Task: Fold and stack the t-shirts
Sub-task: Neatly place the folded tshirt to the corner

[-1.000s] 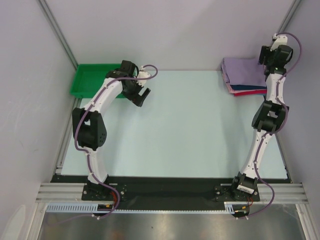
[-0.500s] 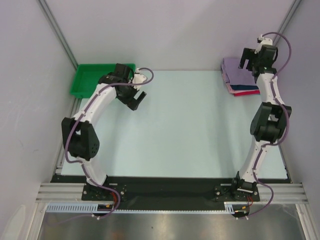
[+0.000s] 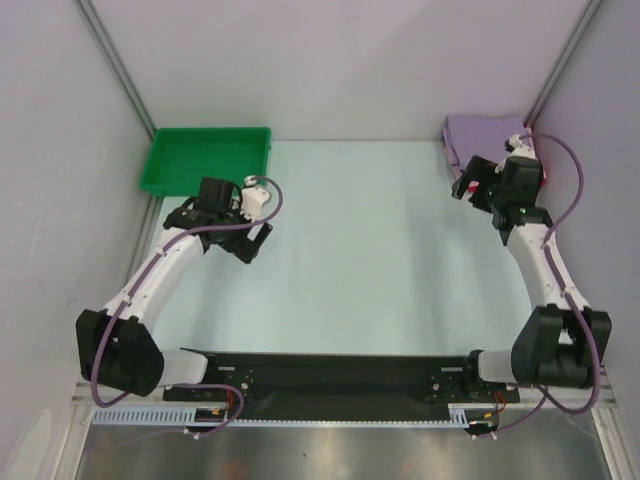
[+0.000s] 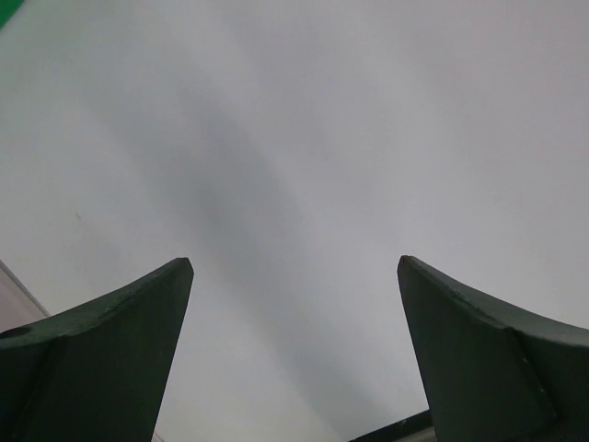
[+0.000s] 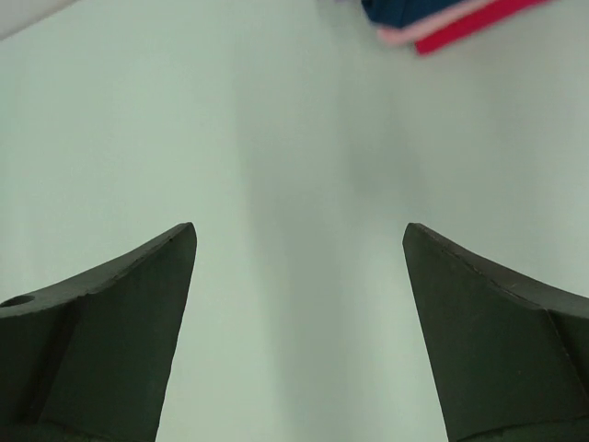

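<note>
Shirts [image 3: 485,133] stacked, lavender on top. Right gripper [image 3: 468,185] hangs just beside them, wide and empty; left gripper [image 3: 252,240] well away, wide too. Lift clear, don't snag them.

Under the jaws of your left gripper [image 3: 257,242] and your right gripper [image 3: 470,193] lies one pale mint-green tabletop [image 3: 370,260], matte and evenly lit. Beyond both sets of jaws you face a plain grey back wall [image 3: 330,60]. Matching side walls stand outboard of each, the left wall [image 3: 50,220] and the right wall [image 3: 612,200]. Slanted aluminium posts [image 3: 112,62] mark the two far corners. A green plastic tray [image 3: 210,132] sits just beyond the left jaws, at the table's far left corner. Behind the jaws, at your near edge, you have a black strip [image 3: 340,362] and then a brushed metal sheet [image 3: 350,450]. In the left wrist view a soft shadow band [image 4: 230,193] runs across the table between the jaws.
</note>
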Controlling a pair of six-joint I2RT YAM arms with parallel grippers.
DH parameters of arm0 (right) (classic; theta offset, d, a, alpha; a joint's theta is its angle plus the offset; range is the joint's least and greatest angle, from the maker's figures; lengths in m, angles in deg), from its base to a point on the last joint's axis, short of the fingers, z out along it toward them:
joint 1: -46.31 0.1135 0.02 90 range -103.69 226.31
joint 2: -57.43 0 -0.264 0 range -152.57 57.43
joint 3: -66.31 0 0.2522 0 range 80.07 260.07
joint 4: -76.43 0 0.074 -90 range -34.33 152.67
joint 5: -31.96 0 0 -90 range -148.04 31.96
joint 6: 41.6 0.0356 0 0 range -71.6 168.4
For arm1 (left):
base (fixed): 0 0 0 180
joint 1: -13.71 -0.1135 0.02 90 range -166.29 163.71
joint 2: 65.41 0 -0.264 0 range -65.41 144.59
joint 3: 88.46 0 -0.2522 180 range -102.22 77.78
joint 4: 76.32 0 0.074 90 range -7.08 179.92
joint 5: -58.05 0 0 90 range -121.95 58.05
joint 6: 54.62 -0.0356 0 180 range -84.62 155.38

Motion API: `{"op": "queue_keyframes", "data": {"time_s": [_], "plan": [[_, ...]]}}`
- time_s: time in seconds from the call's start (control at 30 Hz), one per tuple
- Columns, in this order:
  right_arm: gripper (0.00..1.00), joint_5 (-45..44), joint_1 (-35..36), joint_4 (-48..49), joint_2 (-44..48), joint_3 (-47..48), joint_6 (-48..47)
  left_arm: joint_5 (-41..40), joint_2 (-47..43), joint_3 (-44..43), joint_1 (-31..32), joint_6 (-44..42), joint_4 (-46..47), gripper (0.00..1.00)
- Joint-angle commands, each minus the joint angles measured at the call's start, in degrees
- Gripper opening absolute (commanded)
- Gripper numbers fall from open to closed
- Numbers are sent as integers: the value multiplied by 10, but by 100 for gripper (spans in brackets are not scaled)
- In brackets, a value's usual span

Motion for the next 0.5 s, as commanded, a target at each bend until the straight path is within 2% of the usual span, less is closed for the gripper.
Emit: {"op": "queue_keyframes", "data": {"time_s": [0.0, 0.13, 0.27, 0.47], "plan": [[100, 7, 9, -18, 82, -73, 60, 4, -57, 58, -6, 21, 47, 100], [100, 24, 14, -47, 159, -129, 67, 1, -93, 116, -6, 25, 77, 100], [100, 37, 15, -78, 199, -165, 77, 1, -123, 153, -7, 29, 117, 100], [100, 68, 15, -55, 253, -219, 110, 13, -141, 186, -7, 36, 139, 100]]}}
